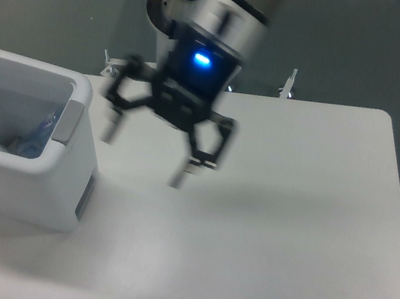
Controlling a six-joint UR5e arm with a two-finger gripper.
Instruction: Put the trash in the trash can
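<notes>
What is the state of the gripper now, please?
Gripper: open, fingers spread wide, holding nothing, above the table beside the trash can.

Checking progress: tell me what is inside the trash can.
Inside the trash can lies clear crumpled plastic, seemingly the bottle and wrapper. The near wall hides the rest of the floor.

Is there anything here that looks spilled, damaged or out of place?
Nothing stands out. The trash can stands upright on the table, with trash inside it. The gripper is over the table, jaws open and empty.
</notes>
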